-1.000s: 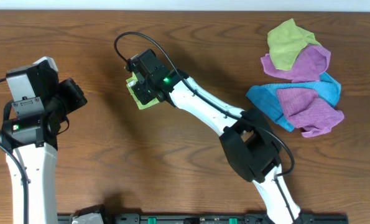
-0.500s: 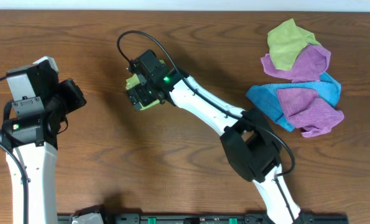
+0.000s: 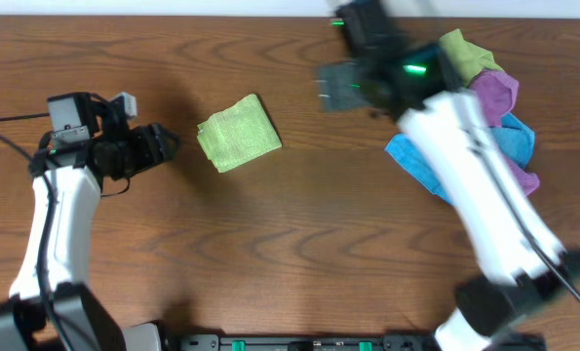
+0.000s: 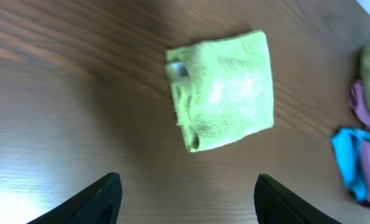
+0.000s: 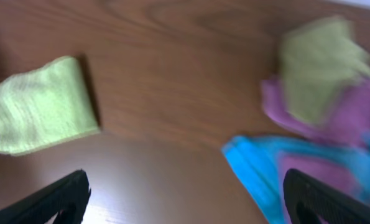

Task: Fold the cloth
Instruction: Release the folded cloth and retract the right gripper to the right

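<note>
Folded green cloth (image 3: 238, 134) ahead of left gripper (image 4: 188, 200), open table (image 3: 299, 244) around, cloth pile (image 3: 480, 117) ahead-right of right gripper (image 5: 185, 205), the 2 pairs of jaws apart, empty.

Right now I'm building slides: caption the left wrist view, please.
Open left gripper faces a folded green cloth lying on the wooden table.

Seen from overhead, the right arm (image 3: 475, 166) is smeared. The right gripper (image 3: 336, 86) is a dim grey shape whose fingers cannot be made out, and the arm covers the left part of the pile (image 3: 520, 136). The right wrist view is soft on the right: the cloth (image 5: 45, 106) shows its weave, and the pile runs off the right edge. The left wrist view cuts the pile at its right edge and shows only the fingertips (image 4: 104, 196) of the left gripper (image 4: 186, 186).
</note>
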You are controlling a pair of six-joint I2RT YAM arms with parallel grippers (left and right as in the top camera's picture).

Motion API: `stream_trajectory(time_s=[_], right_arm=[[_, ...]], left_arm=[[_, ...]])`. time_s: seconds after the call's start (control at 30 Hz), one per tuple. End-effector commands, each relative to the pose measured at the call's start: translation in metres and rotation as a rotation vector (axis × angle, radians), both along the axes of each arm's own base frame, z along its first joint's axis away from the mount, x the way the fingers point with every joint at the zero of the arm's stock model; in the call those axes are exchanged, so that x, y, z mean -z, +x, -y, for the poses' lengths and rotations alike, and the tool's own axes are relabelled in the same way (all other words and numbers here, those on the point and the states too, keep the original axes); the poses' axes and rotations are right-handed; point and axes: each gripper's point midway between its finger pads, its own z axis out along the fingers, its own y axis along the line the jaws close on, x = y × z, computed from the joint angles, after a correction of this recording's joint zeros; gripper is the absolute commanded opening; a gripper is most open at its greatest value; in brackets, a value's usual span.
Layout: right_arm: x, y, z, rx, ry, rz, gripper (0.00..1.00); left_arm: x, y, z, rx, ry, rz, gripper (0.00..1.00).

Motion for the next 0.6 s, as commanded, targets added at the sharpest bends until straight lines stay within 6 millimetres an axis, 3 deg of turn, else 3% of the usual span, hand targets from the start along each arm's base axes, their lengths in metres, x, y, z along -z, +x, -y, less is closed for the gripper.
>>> stream_trajectory(time_s=[0.0, 0.1, 0.2, 0.27, 0.33, 0.47, 0.57], right_arm=[[-0.033, -0.041, 0.032, 0.152, -0.037, 0.042, 0.99], [-0.061, -0.099, 0.062, 0.251, -0.103, 0.106, 0.99], [-0.074, -0.158, 0.081, 0.239, -0.074, 0.183, 0.99], [-0.062, -0.199, 0.102, 0.253, -0.002, 0.205, 0.99], [-0.038, -0.236, 0.126, 0.299, 0.126, 0.214, 0.99], [0.002, -0.265, 0.153, 0.338, 0.261, 0.270, 0.99], [0.023, -0.266, 0.167, 0.399, 0.271, 0.332, 0.99]], left_arm=[[0.016, 0.000, 0.017, 0.072, -0.022, -0.029, 0.67], [0.029, 0.001, 0.025, 0.081, 0.032, -0.064, 0.68], [0.030, 0.009, 0.034, 0.088, 0.034, -0.044, 0.72], [0.034, 0.017, 0.032, 0.065, 0.047, -0.035, 0.74], [0.044, 0.021, 0.032, 0.059, 0.040, -0.051, 0.74], [0.070, 0.026, 0.032, 0.055, 0.030, -0.097, 0.76], [0.086, 0.030, 0.038, 0.070, -0.010, -0.113, 0.77]])
